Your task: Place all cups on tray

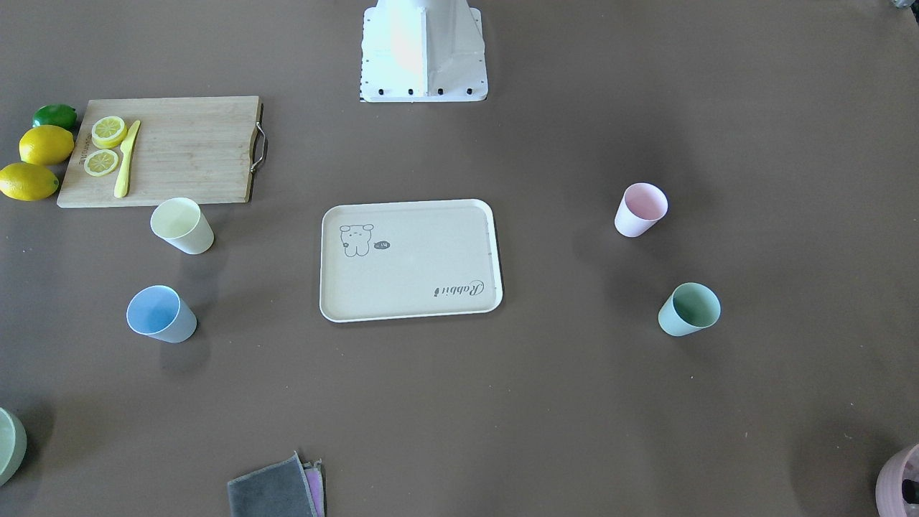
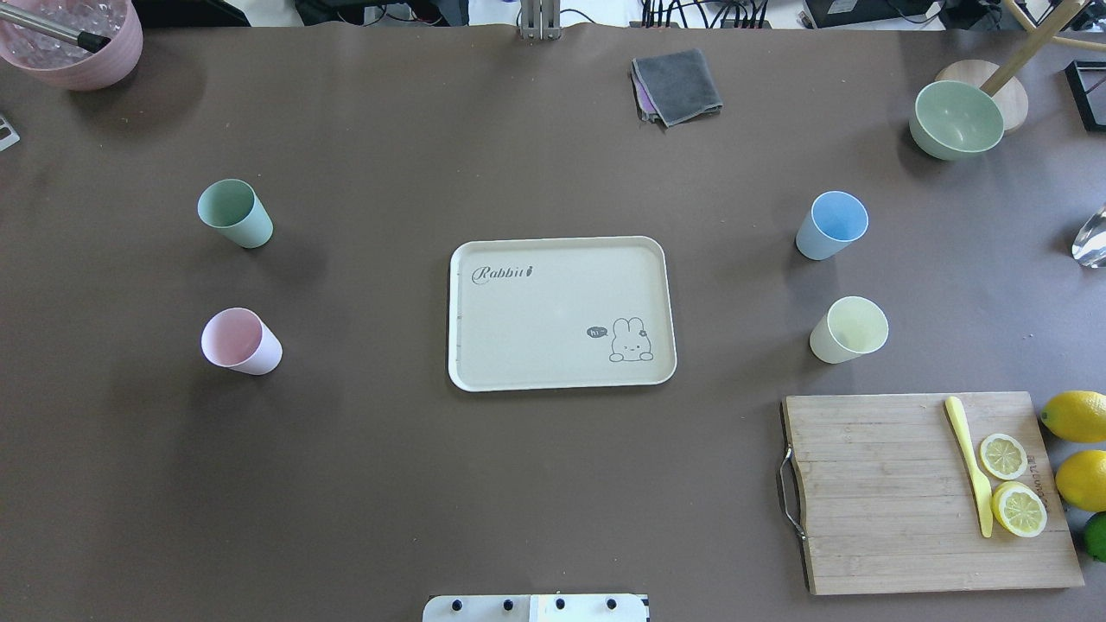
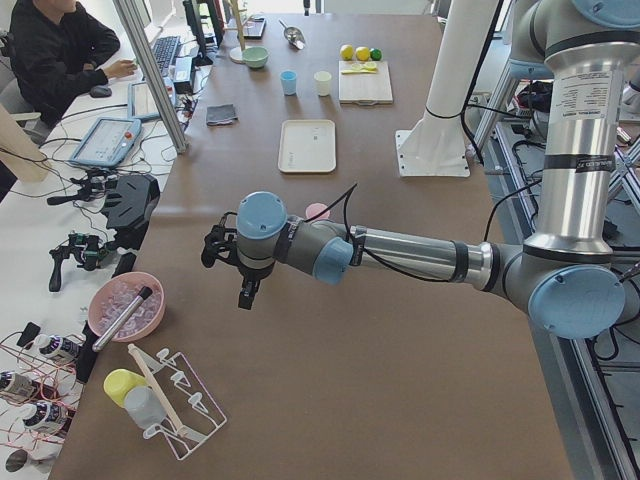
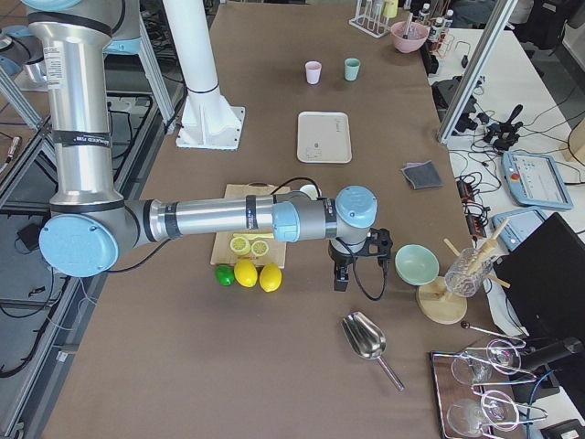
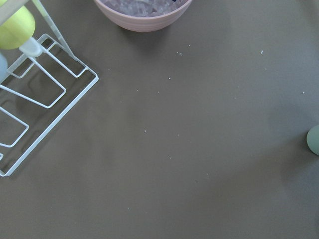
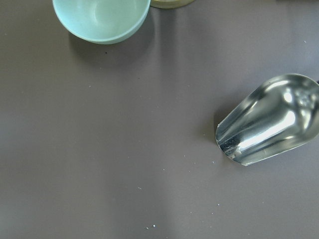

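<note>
The cream tray lies at the table's middle with nothing on it. In the overhead view the mint green cup and pink cup stand left of it. The light blue cup and pale yellow cup stand to its right. All are upright on the table. My left gripper shows only in the exterior left view, hovering near the table's left end. My right gripper shows only in the exterior right view, past the lemons. Both are open.
A wooden cutting board with lemon slices and a yellow knife lies near right, whole lemons beside it. A green bowl, grey cloth, pink pot, metal scoop and wire rack sit at the edges.
</note>
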`<state>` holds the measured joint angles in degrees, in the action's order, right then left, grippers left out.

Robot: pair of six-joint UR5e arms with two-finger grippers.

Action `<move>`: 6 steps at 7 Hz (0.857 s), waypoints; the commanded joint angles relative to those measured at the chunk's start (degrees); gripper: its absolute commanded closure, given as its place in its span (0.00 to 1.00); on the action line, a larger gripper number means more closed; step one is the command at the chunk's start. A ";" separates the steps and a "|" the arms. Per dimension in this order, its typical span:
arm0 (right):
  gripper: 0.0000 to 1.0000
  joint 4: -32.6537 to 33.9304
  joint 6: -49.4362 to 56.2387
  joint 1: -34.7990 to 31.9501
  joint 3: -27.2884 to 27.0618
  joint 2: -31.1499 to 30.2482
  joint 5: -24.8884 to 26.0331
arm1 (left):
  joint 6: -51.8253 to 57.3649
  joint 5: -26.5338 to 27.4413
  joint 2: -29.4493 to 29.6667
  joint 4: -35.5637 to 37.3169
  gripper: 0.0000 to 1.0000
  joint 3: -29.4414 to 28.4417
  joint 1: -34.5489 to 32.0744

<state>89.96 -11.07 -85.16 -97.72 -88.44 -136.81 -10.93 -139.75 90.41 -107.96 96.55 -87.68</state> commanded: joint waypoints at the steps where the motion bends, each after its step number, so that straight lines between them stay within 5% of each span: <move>1: 0.00 0.04 -0.27 -0.09 -1.96 -0.59 0.13 | 0.03 -0.17 0.20 -1.90 0.02 -0.13 0.66; 3: 0.00 0.04 -0.45 0.08 -1.78 -0.86 -0.12 | -2.31 -0.43 1.61 -1.99 0.02 -0.66 3.99; 6: 0.00 0.04 -0.54 -0.01 -2.22 -1.91 -2.50 | -16.00 0.79 1.00 -17.92 0.02 -0.39 12.23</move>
<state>89.98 -11.49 -85.15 -100.00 -90.11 -138.73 -20.74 -139.75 91.79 -118.49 96.12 -79.07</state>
